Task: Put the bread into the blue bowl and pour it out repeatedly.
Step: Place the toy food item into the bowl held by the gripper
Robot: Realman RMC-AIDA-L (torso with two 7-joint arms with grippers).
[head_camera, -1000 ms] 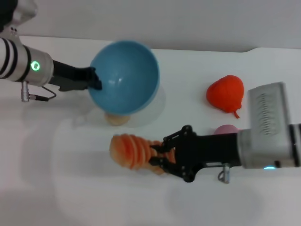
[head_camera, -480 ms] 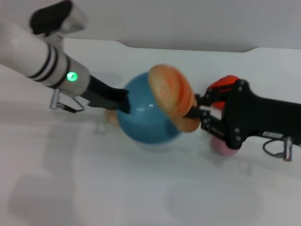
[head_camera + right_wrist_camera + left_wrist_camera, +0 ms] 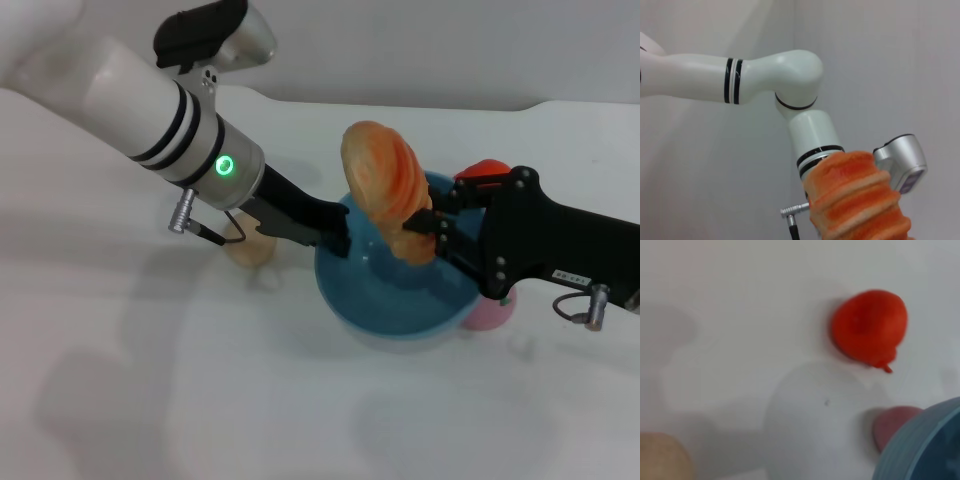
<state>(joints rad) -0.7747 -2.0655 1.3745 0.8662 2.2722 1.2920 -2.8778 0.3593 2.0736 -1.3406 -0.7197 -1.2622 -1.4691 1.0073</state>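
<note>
The blue bowl is held upright above the table at centre; my left gripper is shut on its left rim. The bowl's outer wall also shows in the left wrist view. My right gripper is shut on the bread, an orange-brown ridged loaf held end-up just above the bowl's far side. The bread fills the lower part of the right wrist view. The bowl's inside looks empty.
A red toy fruit lies behind the right gripper, also in the left wrist view. A pink object sits at the bowl's right side. A small beige ball lies under the left arm.
The left arm has brought the bowl rightward to the table centre, now upright. The right gripper lifted the bread from the table and holds it over the bowl.
</note>
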